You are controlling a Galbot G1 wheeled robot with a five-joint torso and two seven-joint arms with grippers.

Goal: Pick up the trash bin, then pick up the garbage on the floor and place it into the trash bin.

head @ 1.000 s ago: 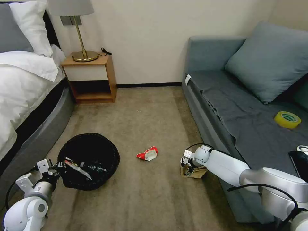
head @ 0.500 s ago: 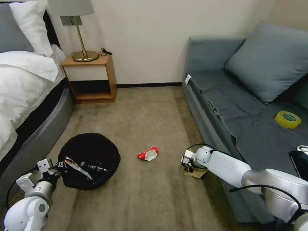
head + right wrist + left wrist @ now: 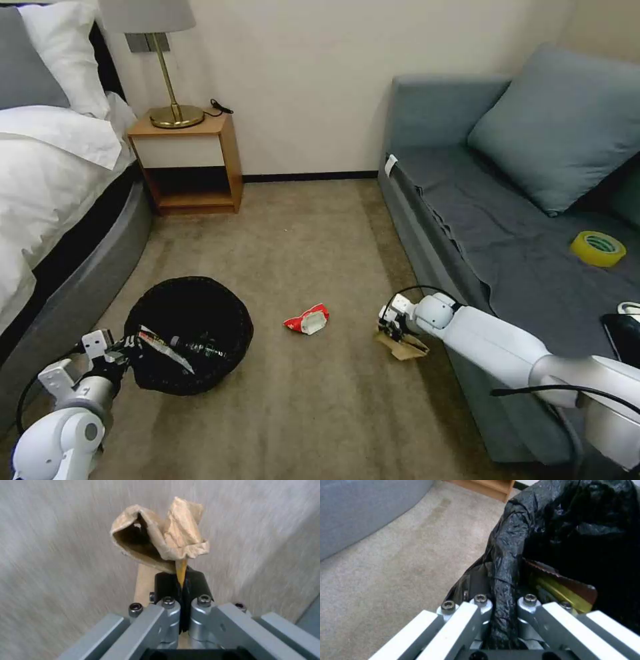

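1. At the lower left of the head view, the left end effector point(image 3: 119, 350) is clenched on the rim of the trash bin point(image 3: 190, 333); the left wrist view shows its fingers pinching the black liner point(image 3: 506, 562), likely so the bin stays within reach for drops.
2. Inside the bin lie a snack wrapper point(image 3: 163, 350) and a bottle point(image 3: 200, 347), so part of the garbage appears already collected.
3. At the centre of the frame, the red-and-white packet point(image 3: 307, 320) lies on the carpet point(image 3: 300, 413), untouched, well apart from both arms.
4. Right of centre, beside the sofa point(image 3: 507, 220), the right end effector point(image 3: 393, 328) is grasping the brown paper piece point(image 3: 403, 347); the right wrist view shows the pads shut on a fold, the crumpled paper point(image 3: 160, 542) standing beyond them.
5. Compared with a second ago, the paper has tilted and risen with the right arm; the bin and packet have not moved.
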